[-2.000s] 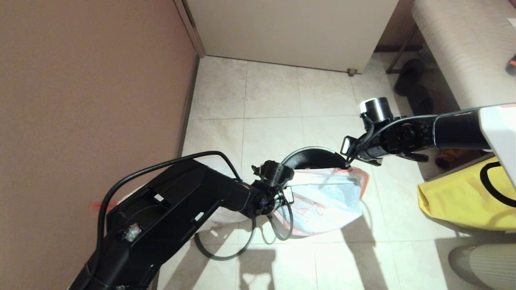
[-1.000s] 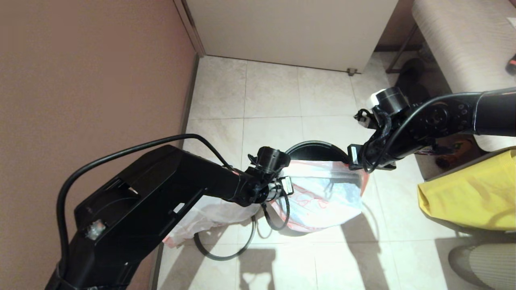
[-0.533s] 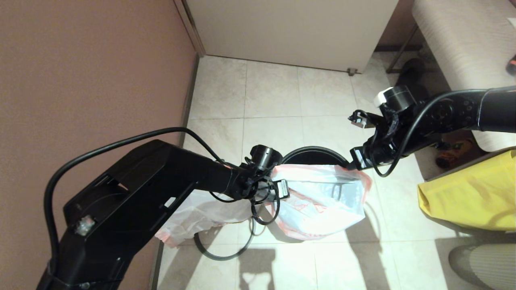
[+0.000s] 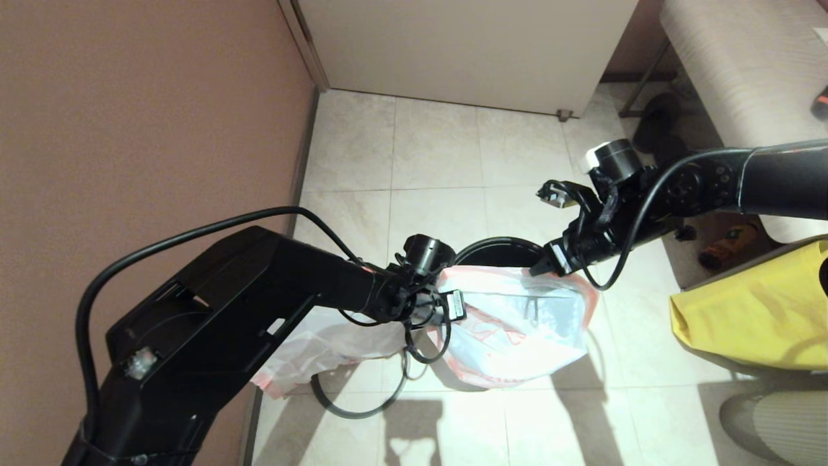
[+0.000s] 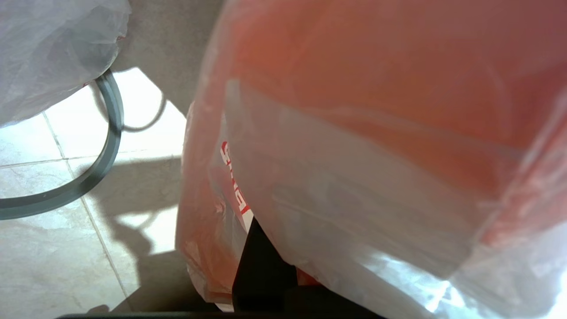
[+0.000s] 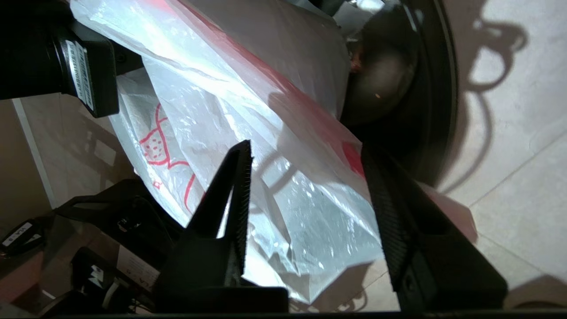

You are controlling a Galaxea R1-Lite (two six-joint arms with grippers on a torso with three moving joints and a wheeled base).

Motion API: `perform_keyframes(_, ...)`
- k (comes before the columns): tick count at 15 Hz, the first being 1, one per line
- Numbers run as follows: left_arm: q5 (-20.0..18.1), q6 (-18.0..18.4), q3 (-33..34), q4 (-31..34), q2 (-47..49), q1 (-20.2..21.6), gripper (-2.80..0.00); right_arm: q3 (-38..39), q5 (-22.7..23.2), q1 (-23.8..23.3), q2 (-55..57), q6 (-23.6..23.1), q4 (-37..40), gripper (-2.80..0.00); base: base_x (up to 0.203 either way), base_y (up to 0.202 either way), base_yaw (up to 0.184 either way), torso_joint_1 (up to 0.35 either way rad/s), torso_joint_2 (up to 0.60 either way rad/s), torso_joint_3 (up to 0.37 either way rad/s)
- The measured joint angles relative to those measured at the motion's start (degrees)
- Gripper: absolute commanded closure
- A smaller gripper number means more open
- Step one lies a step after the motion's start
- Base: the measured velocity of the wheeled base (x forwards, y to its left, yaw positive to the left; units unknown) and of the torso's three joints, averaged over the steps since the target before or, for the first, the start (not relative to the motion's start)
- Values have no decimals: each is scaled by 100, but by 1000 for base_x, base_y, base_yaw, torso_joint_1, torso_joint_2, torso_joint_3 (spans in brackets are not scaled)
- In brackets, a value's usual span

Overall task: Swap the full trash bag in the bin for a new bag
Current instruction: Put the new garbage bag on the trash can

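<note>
The new bag (image 4: pixel 517 323), translucent white with red-orange drawing and hem, hangs spread over the near side of the black bin (image 4: pixel 498 249). My left gripper (image 4: pixel 453 307) is shut on its left edge; in the left wrist view the bag's film (image 5: pixel 354 177) drapes over one black finger (image 5: pixel 261 266). My right gripper (image 4: pixel 540 266) is at the bag's right hem, above the bin's rim. Its jaws (image 6: pixel 305 148) stand open, with the bag (image 6: pixel 248 110) beyond them and the bin (image 6: pixel 425 88) beside it. The full trash bag (image 4: pixel 310 349) lies on the floor behind my left arm.
The grey rim ring (image 4: pixel 349 408) lies on the tiles beside the full bag. A yellow fabric bag (image 4: pixel 744 317) stands at the right. A brown wall (image 4: pixel 142 129) runs along the left, and a white door (image 4: pixel 466 45) stands behind.
My right gripper has opened and let go of the bag's right hem, shifting slightly left over the bin. The left gripper keeps its hold on the bag's left edge.
</note>
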Motion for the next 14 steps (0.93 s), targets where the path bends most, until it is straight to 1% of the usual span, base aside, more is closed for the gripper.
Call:
perform_keyframes(3, 2, -5, 0, 2, 11, 0, 0, -172, -1, 59, 262, -130, -225, -280, 0, 0, 0, 0, 0, 0)
perform_keyframes(7, 5, -3, 2, 2, 16, 1, 0, -270, 16, 69, 583, -683, -417, -280, 0, 0, 0, 0, 0, 0)
perform_keyframes(12, 8, 1, -25, -2, 58, 6, 0, -119, 295, 92, 542, -716, -397, -280, 0, 0, 0, 0, 0, 0)
perform_keyframes(14, 5, 1, -41, 0, 91, 6, 0, -71, 317, 120, 411, -666, -399, -280, 0, 0, 0, 0, 0, 0)
